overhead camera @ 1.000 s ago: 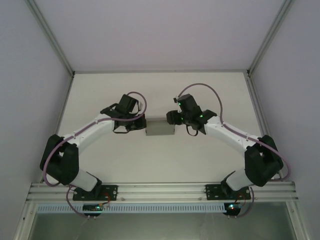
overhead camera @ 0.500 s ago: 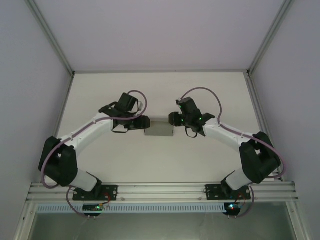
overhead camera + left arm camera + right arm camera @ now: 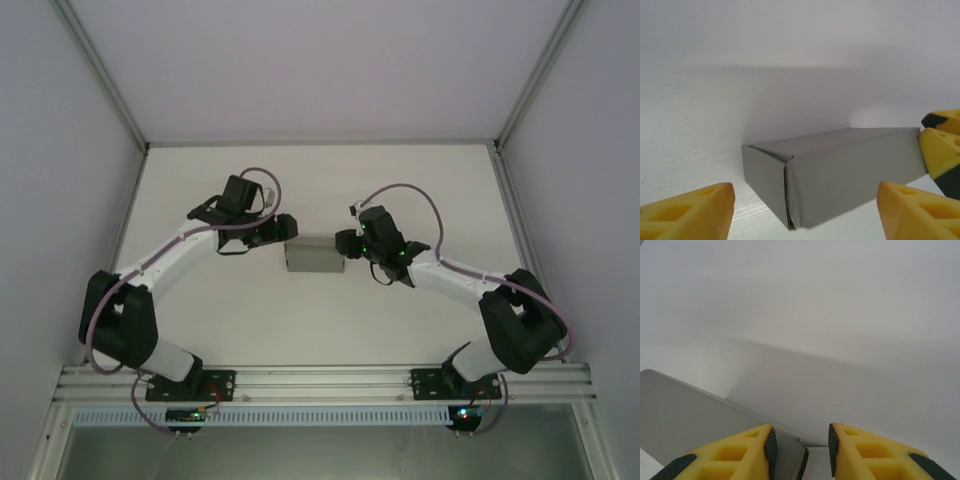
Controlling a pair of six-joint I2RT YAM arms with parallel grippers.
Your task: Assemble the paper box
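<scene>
The grey paper box point(image 3: 316, 256) lay folded up and closed near the middle of the white table point(image 3: 300, 325), its long side running from 9 to 3 o'clock. The left gripper point(image 3: 284, 227) sat at the box's 10 o'clock corner. In the left wrist view its yellow fingers point(image 3: 695, 212) stood wide apart with nothing between them, and the box rested just ahead with one short end and its seam turned toward the camera. The right gripper point(image 3: 346, 241) was at the box's 3 o'clock end. Its fingers point(image 3: 747, 452) were a narrow gap apart, astride that end's edge. Whether they pinched the cardboard could not be told.
</scene>
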